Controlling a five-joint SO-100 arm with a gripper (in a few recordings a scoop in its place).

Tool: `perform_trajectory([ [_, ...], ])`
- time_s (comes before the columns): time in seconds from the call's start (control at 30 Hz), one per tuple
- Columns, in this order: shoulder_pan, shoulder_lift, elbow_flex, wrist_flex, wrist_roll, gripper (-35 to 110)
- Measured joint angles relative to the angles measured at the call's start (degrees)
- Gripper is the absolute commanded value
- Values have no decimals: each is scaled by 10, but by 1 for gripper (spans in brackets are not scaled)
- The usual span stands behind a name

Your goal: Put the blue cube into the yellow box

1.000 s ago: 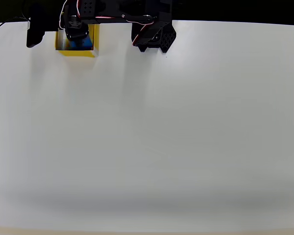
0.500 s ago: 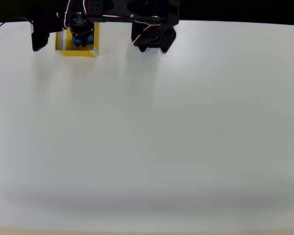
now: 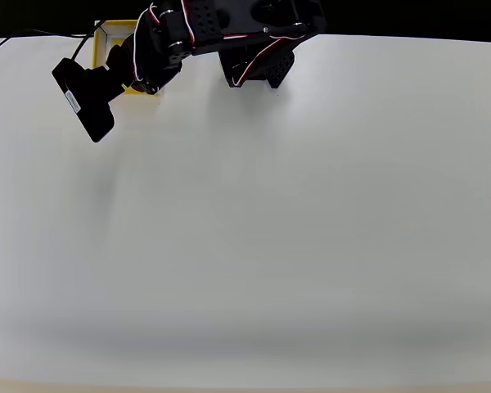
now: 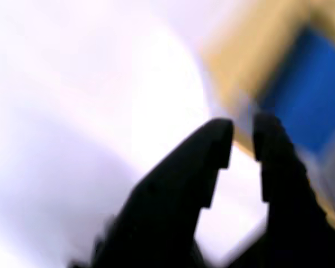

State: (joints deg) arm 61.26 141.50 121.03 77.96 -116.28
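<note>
Cube dropped, arm leaving the box.

Your gripper (image 4: 243, 139) has let go and swung away from the box (image 3: 105, 37); its fingers are nearly pressed together, holding nothing. The cube (image 4: 307, 92) lies inside the box, so the task looks done.

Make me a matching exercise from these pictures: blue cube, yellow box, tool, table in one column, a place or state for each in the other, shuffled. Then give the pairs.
Things:
1. blue cube
2. yellow box
3. tool
4. table

Places or states:
A. white, with the box standing on it
B. inside the box
C. at the table's top left in the overhead view
D. nearly shut, holding nothing

Pairs: 1-B, 2-C, 3-D, 4-A
</note>
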Motion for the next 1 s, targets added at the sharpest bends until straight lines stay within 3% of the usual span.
perform_trajectory([
  [0.43, -417, 224, 300, -156, 93, 0],
  [0.73, -596, 380, 497, -163, 142, 0],
  [1.0, -653, 479, 577, -129, 155, 0],
])
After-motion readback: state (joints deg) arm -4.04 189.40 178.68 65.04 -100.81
